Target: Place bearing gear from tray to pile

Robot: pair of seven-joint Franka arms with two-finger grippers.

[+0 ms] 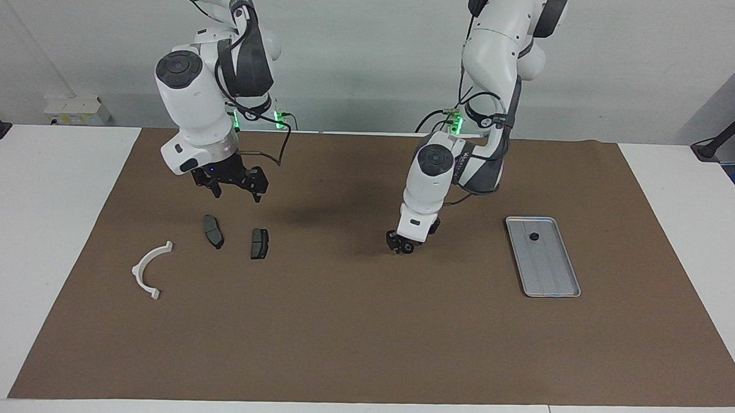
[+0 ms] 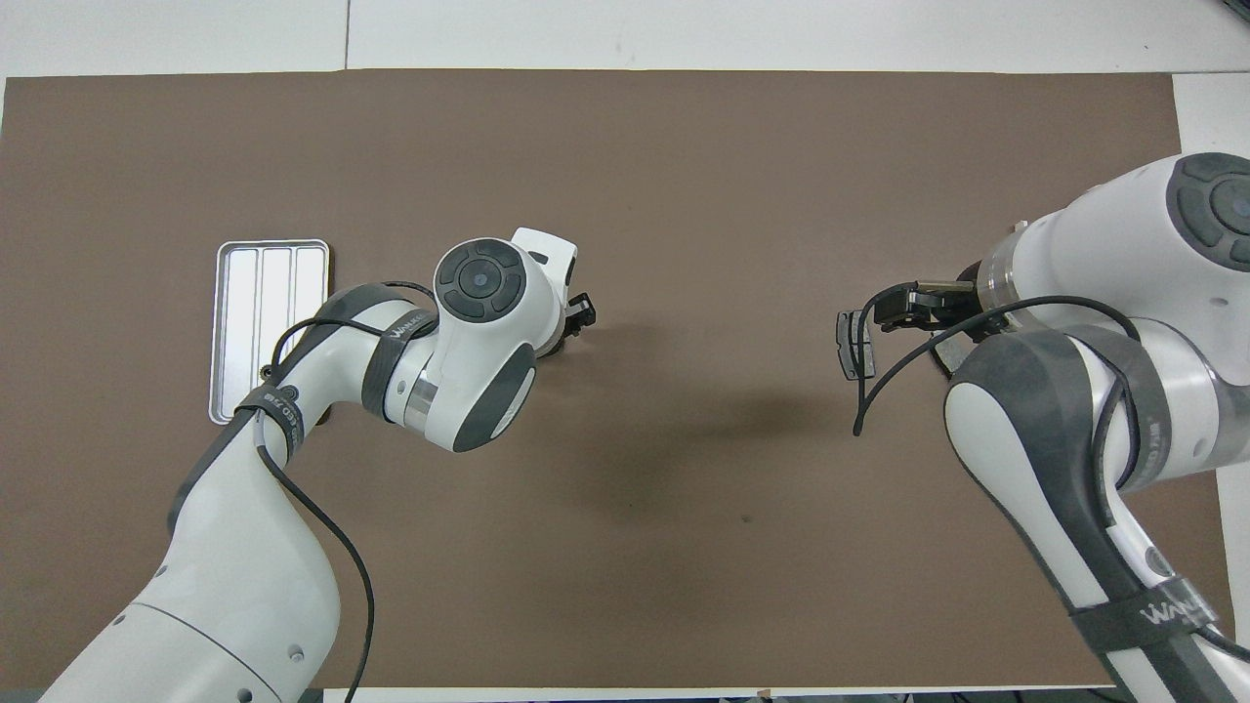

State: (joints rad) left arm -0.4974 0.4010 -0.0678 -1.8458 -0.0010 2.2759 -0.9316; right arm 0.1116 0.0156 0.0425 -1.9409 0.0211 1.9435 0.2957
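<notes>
Left gripper (image 1: 401, 246) low over mid-mat (image 1: 363, 328), apparently parted around a small dark part; right gripper (image 1: 233, 186) open above pile (image 1: 214, 232); tray (image 1: 554, 280) apart.

I work in a robotics lab: a white table (image 1: 49, 232) under a brown mat (image 1: 363, 328), a bare grey wall (image 1: 360, 53) at twelve o'clock.

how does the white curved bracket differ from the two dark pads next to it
The white bracket is a thin open half-ring; the dark pads are solid blocks. The bracket is pale and larger, the pads dark grey and smaller. The bracket lies farther from the robots than the pads. All rest flat on the brown mat.
</notes>
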